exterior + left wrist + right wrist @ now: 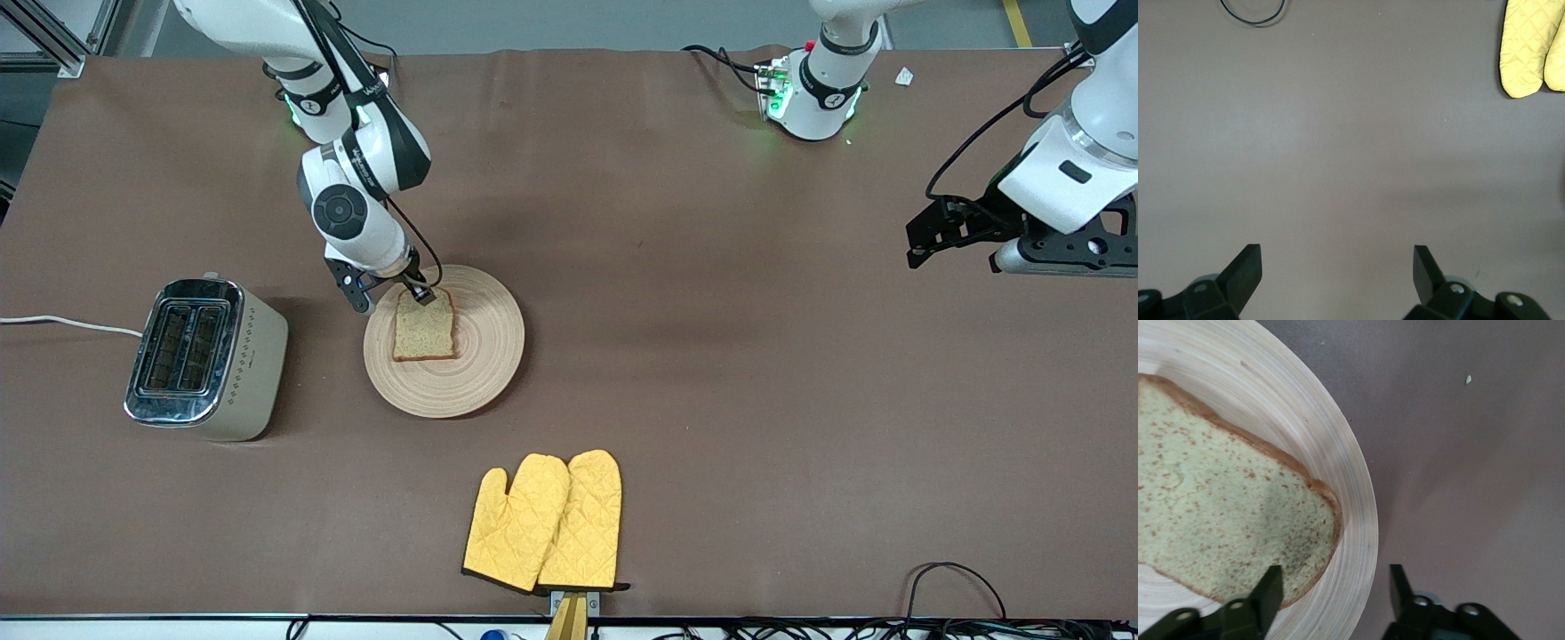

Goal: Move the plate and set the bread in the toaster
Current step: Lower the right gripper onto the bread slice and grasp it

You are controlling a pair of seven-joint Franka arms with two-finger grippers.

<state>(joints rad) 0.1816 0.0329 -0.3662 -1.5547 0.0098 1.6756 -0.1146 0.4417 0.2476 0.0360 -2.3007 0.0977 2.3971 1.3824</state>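
Observation:
The light-wood plate lies mid-table with the bread flat on the side toward the robots' bases. The toaster stands beside the plate toward the right arm's end, slots up and empty. My right gripper is open and low at the plate's rim. In the right wrist view the right gripper has one finger over the bread and the other over the bare table outside the plate's rim. My left gripper waits open and empty above bare table at the left arm's end; the left wrist view shows it open.
A pair of yellow oven mitts lies near the table's front edge, nearer to the front camera than the plate; the mitts also show in the left wrist view. The toaster's white cord runs off the table's end. A black cable loop lies at the front edge.

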